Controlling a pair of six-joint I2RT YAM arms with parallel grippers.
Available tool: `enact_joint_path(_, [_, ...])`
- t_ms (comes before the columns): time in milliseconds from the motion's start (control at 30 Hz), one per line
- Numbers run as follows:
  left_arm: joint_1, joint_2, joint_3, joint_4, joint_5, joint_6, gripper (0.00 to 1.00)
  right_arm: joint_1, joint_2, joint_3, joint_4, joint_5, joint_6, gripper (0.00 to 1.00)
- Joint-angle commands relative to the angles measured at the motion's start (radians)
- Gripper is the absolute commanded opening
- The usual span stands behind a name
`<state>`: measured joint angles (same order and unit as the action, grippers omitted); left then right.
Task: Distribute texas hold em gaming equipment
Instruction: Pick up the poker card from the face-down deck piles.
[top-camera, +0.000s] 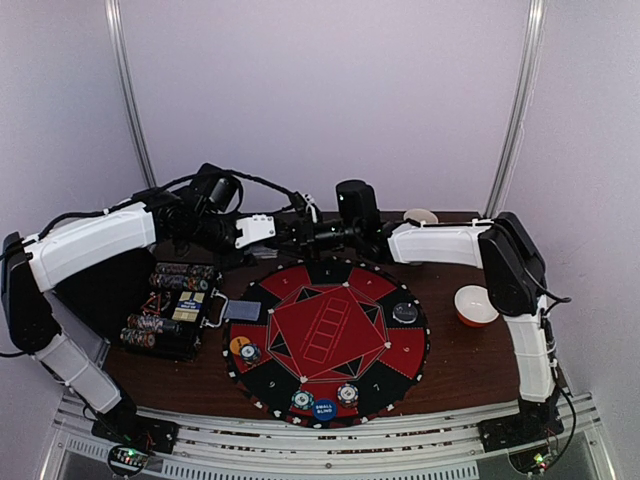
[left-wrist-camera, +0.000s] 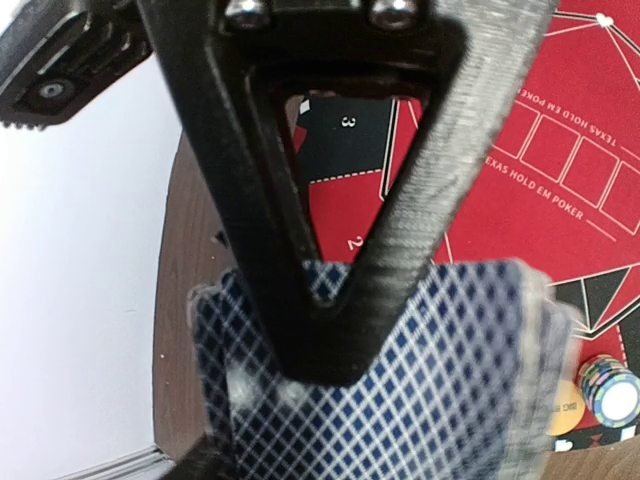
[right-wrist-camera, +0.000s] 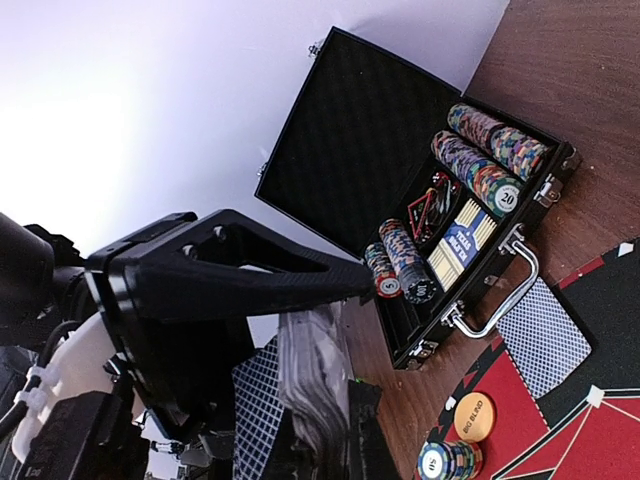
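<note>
1. Blue-lattice card backs fill my left wrist view: my left gripper (top-camera: 270, 232) clamps the deck (left-wrist-camera: 450, 400) above the far rim of the round red-and-black mat (top-camera: 330, 330).
2. My right gripper (top-camera: 303, 236) meets it tip to tip there; I cannot tell whether its jaws are closed.
3. One card (top-camera: 243, 311) lies face down at the mat's left edge, beside the open case (right-wrist-camera: 360, 130) with its chip rows (right-wrist-camera: 480, 150).
4. Chip stacks (top-camera: 347, 393), an orange button (top-camera: 238, 344) and a blue button (top-camera: 324, 408) sit on the mat's outer ring.
</note>
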<state>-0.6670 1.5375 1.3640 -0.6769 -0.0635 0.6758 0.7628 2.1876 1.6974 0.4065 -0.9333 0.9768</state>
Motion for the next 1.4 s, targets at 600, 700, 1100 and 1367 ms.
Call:
enact_joint_path(600, [0.004, 0.039, -0.004, 0.053, 0.136, -0.056, 0.54, 0.014, -0.120, -0.049, -0.111, -0.005, -0.299, 0.00])
enact_joint_path(700, [0.004, 0.033, -0.005, 0.053, 0.125, -0.058, 0.52, 0.011, -0.129, -0.059, -0.117, 0.023, -0.306, 0.12])
enact_joint_path(1100, [0.004, 0.014, -0.017, 0.063, 0.094, -0.058, 0.49, -0.017, -0.175, -0.067, -0.303, 0.179, -0.411, 0.24])
enact_joint_path(1367, [0.003, 0.018, -0.021, 0.063, 0.082, -0.061, 0.49, -0.019, -0.185, -0.055, -0.330, 0.152, -0.421, 0.11])
